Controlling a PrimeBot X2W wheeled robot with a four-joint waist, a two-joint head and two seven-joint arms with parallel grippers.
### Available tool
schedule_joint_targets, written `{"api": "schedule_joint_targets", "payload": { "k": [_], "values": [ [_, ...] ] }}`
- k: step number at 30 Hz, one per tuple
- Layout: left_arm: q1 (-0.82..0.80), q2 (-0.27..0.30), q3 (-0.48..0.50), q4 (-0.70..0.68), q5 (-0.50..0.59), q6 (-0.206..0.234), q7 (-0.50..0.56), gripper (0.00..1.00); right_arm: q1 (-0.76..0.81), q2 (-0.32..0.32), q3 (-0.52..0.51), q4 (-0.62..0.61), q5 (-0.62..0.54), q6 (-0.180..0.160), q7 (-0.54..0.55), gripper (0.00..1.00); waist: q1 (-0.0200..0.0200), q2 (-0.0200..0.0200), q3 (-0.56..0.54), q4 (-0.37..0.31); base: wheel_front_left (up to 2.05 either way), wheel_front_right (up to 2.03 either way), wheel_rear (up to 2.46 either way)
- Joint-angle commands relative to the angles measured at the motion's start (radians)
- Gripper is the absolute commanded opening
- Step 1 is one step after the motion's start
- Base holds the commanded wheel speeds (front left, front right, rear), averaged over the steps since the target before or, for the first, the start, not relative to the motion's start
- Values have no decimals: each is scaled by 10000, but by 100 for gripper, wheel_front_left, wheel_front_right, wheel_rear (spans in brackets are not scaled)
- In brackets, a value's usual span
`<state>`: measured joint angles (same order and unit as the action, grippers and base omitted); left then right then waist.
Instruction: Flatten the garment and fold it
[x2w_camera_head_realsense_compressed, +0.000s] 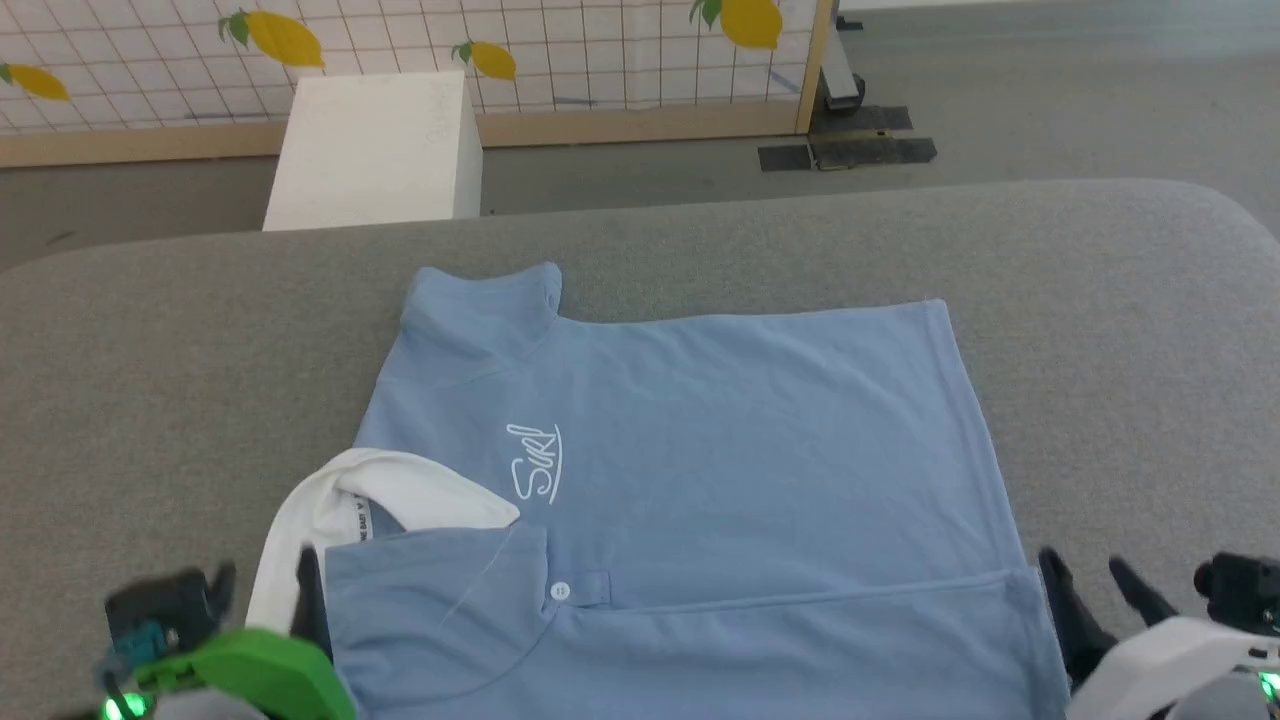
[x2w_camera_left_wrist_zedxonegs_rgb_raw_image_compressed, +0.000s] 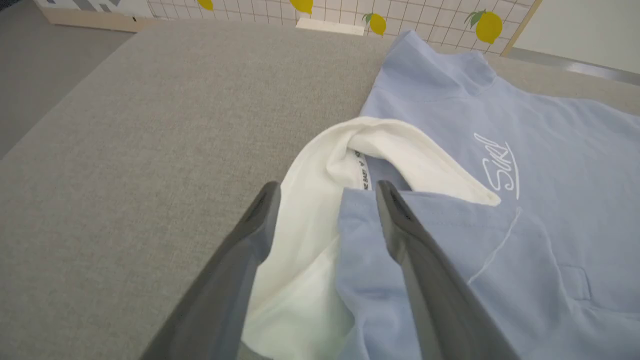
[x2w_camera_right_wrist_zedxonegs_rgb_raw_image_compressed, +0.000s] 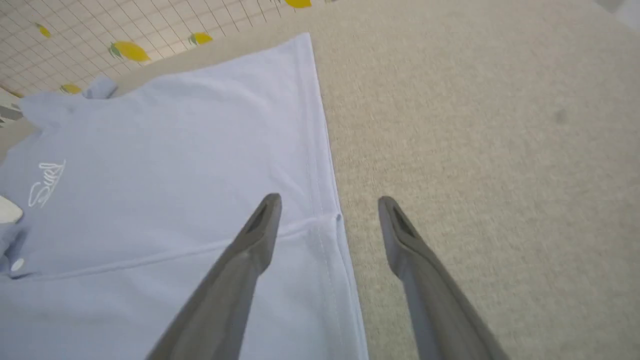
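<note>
the garment (x2w_camera_head_realsense_compressed: 700, 420) is cut off at its near edge; left pincer (x2w_camera_left_wrist_zedxonegs_rgb_raw_image_compressed: 327, 189) spread wide over its white collar (x2w_camera_left_wrist_zedxonegs_rgb_raw_image_compressed: 310, 240), right pincer (x2w_camera_right_wrist_zedxonegs_rgb_raw_image_compressed: 330, 200) spread wide astride its hem (x2w_camera_right_wrist_zedxonegs_rgb_raw_image_compressed: 317, 150).

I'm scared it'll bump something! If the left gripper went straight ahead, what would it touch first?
Probably the white collar of the garment, just ahead of the left gripper; depth is unclear.

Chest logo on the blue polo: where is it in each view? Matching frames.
Head view: logo left of centre, just right of the white collar.
Left wrist view: logo at right, past the collar's tip.
Right wrist view: logo near the left edge.
Shared landmark: the white collar, beside the logo in all three.
</note>
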<state>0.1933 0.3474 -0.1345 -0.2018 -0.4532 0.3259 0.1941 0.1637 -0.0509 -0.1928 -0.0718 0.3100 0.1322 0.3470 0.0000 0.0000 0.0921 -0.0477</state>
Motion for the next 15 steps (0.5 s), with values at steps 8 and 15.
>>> {"api": "schedule_joint_targets", "payload": {
  "k": [8,15],
  "values": [
    [-3746,818,-698,1624,810,-1885,-1387,100,-1505,7,869,-295,-1206,-15,-3020,100,0,0,1377,-460,0,0,0],
    [-7048,1153,-1089,3623,671,-3164,-583,100,-2500,7,1333,-23,-1291,-15,-4094,100,0,0,2684,-932,0,0,0]
  ]
}}
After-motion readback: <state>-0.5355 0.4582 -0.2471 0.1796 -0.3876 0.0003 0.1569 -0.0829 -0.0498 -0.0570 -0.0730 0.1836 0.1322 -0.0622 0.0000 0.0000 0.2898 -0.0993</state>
